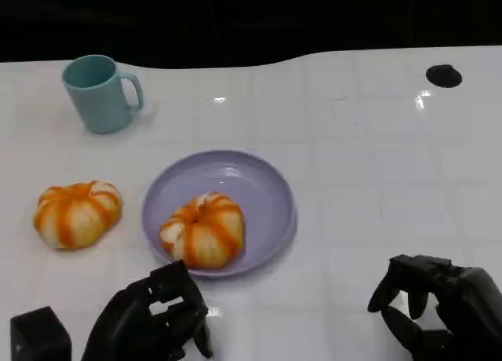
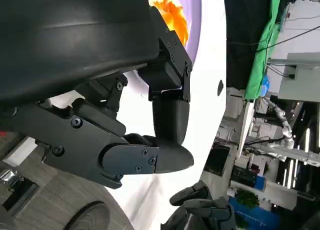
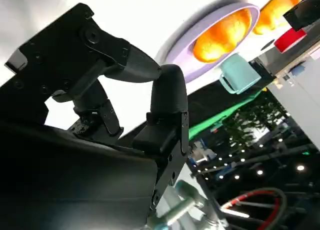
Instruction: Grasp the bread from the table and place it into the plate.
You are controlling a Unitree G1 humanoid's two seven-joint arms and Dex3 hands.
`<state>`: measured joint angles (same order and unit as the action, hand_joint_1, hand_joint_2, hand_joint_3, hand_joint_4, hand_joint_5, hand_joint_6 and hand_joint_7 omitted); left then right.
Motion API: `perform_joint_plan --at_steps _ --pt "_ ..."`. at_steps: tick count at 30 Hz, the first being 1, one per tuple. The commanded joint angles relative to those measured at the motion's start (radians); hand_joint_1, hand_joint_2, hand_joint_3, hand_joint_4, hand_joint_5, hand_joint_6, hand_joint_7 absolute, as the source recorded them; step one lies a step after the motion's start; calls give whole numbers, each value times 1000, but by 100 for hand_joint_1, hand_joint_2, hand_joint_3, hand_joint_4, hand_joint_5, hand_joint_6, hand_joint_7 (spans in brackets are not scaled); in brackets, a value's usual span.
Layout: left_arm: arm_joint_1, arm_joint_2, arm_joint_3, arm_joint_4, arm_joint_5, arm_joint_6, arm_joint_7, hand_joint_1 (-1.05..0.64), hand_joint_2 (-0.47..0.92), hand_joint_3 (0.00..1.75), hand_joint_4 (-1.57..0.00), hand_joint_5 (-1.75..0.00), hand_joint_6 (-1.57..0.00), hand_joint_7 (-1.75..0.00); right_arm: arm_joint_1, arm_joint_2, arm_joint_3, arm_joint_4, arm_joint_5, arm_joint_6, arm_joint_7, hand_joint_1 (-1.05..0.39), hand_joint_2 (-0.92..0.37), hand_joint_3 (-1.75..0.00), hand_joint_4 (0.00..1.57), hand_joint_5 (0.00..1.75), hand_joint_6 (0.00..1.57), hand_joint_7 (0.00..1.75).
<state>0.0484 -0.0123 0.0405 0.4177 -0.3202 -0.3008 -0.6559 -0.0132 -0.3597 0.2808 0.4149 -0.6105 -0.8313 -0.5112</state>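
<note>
Head view: I am looking down at a white tiled table (image 1: 376, 180); a round orange-and-cream striped bread roll (image 1: 203, 229) is lying inside the shallow lilac round plate (image 1: 263, 192), toward its near-left rim; a second bread roll of the same striped kind (image 1: 77, 213) is lying on the bare table just left of the plate, apart from it; a teal handled mug (image 1: 100, 92) is standing upright behind both; a small black disc (image 1: 444, 75) is sitting at the far right. My left hand (image 1: 153, 318) is hovering just in front of the plate, fingers loosely curled and holding nothing; my right hand (image 1: 435, 302) is hanging well right of the plate, fingers likewise curled in on nothing.

Left wrist view: I am seeing the left hand's black fingers (image 2: 170, 115) bent inward with nothing between them; a slice of the plated roll and the plate rim is showing beyond them; the right hand is appearing at the frame edge.

Right wrist view: I am seeing the right hand's fingers (image 3: 167, 97) curled over empty space; the plate with its roll, the second roll and the mug are lying beyond.

Progress, as I am judging it: one roll is placed; if the task is covering the second roll too, grasping, carrying and releasing it are remaining.
</note>
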Motion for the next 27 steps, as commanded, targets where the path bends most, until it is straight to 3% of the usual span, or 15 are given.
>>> perform_joint_plan --at_steps 1,27 --pt "-7 18 10 7 -12 -8 -17 -60 77 52 -77 -175 -71 -147 -19 5 -18 37 9 -19 6 -18 -40 -127 88 175 68 148" --pt "-14 19 14 14 -18 2 -28 -60 79 46 -77 -175 -71 -147 -40 14 -30 81 -3 -37 24 -19 -40 -124 88 175 72 141"
